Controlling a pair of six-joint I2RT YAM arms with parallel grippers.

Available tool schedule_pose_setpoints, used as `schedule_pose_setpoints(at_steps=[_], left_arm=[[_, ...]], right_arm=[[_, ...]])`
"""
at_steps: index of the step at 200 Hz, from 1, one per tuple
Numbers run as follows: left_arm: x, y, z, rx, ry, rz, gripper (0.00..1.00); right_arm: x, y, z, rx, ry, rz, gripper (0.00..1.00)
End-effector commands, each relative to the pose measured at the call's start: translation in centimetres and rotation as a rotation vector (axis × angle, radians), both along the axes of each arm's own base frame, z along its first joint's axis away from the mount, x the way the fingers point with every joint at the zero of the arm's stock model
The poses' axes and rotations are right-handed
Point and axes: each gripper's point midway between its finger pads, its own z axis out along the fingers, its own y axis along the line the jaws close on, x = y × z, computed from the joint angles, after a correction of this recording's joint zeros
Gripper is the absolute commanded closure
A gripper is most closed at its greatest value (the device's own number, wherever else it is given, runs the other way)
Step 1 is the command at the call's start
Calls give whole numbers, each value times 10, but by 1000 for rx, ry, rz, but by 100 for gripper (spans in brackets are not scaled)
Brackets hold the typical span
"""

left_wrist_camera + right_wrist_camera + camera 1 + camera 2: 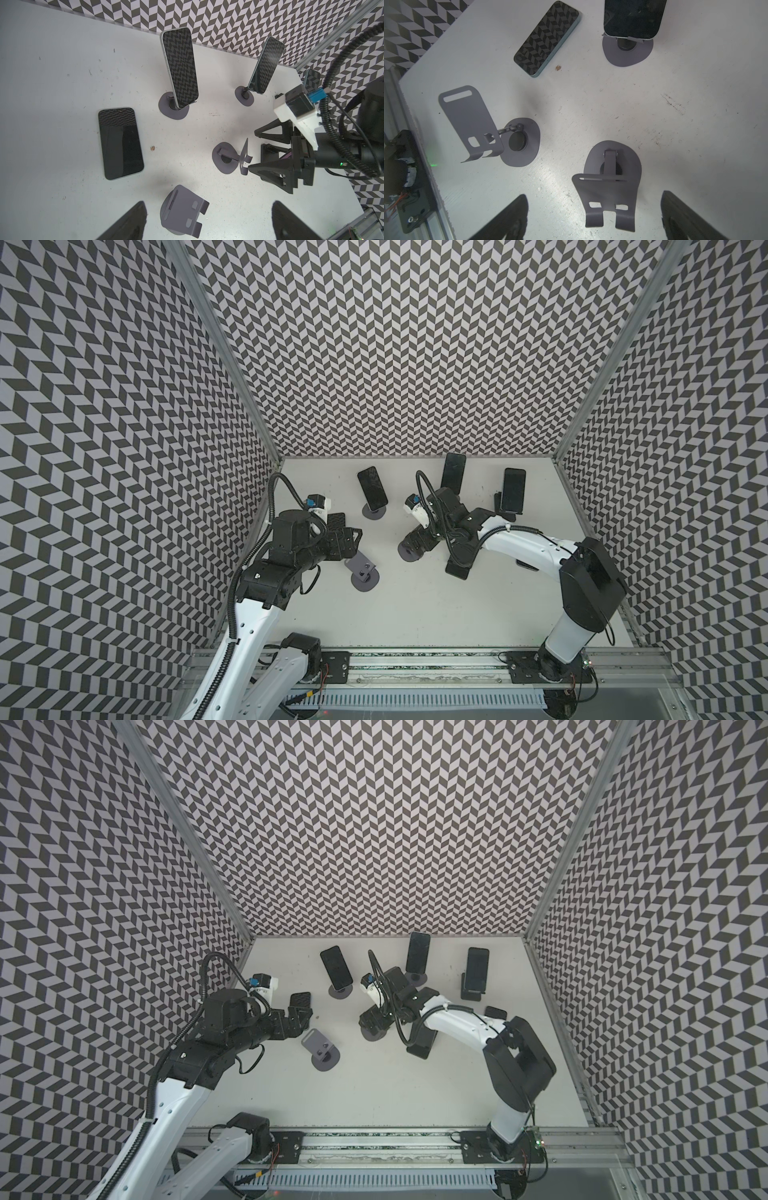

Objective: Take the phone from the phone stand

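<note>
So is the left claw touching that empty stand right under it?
Apart. The left wrist view shows the left gripper open around the stand, with bare table visible between them on both sides.

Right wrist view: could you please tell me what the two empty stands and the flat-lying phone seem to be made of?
Empty stands: probably thin bent sheet metal, matte dark-grey finish; thin edges, punched slots, curled lips. Flat-lying phone: glossy glass face, mirroring the chevron wall; teal rim, perhaps metal.

Near edge of the table (415,614) lies bare; phones on stands (372,489) (three) crowd the far edge.
</note>
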Motion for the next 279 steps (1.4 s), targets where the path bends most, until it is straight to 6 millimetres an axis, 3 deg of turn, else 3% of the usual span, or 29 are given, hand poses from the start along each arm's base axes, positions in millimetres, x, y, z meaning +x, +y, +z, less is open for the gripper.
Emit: schedule_pose_setpoints(at_steps=[1, 96, 154, 205, 279], left_arm=[[-4, 3, -4, 24, 4, 1, 6], [-2, 7, -1, 57, -1, 4, 5], [-4, 8, 0, 68, -2, 5, 5], [-4, 8, -1, 78, -1, 0, 5], [-4, 8, 4, 84, -22, -13, 5]], right_arm=[[11, 8, 9, 6, -37, -9, 2], [14, 18, -16, -40, 0, 27, 5], [13, 20, -31, -76, 18, 30, 13], [9, 22, -31, -96, -4, 30, 32], [-12, 28, -18, -73, -2, 24, 41]])
